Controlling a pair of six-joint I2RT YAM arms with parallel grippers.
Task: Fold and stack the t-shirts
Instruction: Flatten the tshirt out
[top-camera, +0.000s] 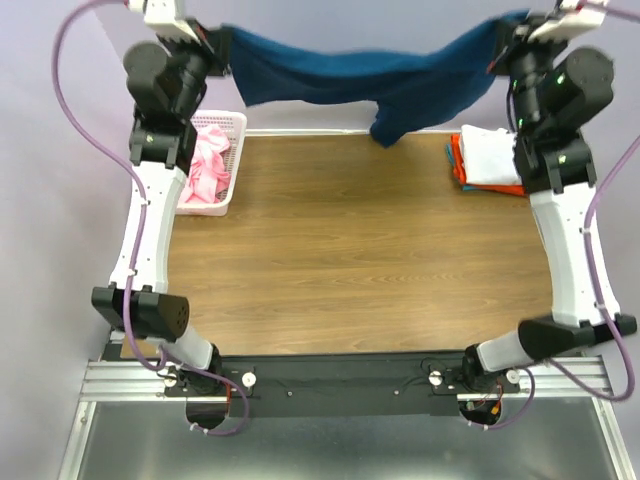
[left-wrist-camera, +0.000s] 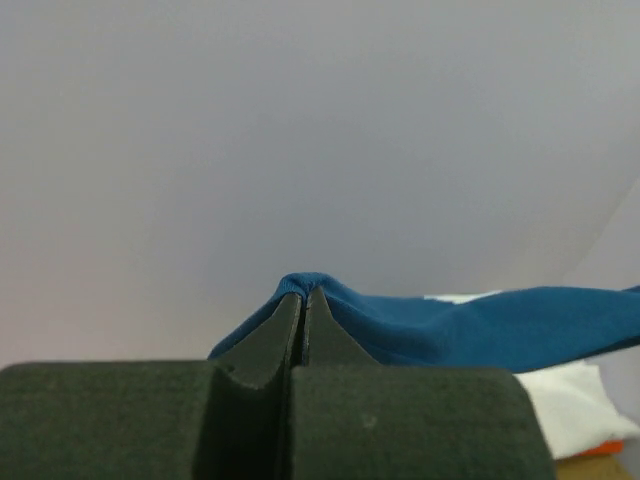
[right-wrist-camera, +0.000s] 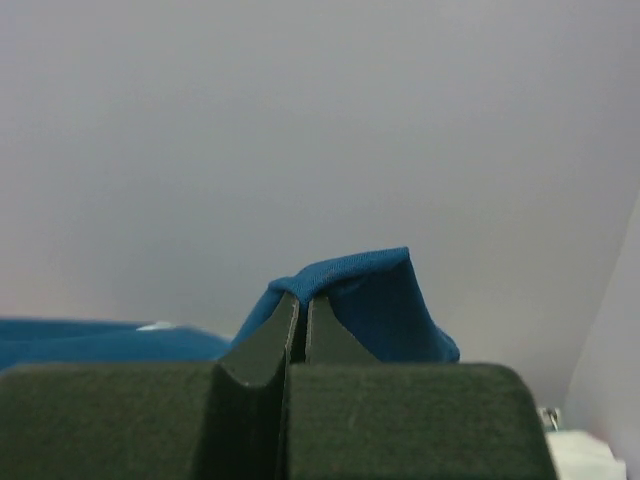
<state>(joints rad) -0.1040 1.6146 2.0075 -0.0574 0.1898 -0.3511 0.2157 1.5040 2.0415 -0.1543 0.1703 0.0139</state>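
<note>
A teal-blue t-shirt (top-camera: 360, 80) hangs stretched in the air across the far edge of the table, sagging in the middle with a fold drooping toward the right. My left gripper (top-camera: 222, 45) is shut on its left end (left-wrist-camera: 400, 325). At the right end, my right gripper (top-camera: 503, 42) is shut on a bunched corner of the cloth (right-wrist-camera: 385, 300). A pink t-shirt (top-camera: 208, 165) lies in the white basket (top-camera: 236, 160) at the far left. A stack of folded t-shirts (top-camera: 487, 160), white on top with orange and teal edges below, sits at the far right.
The wooden table (top-camera: 350, 260) lies below the hanging shirt. Both arms reach up and away from their bases at the near edge. A pale grey wall fills both wrist views.
</note>
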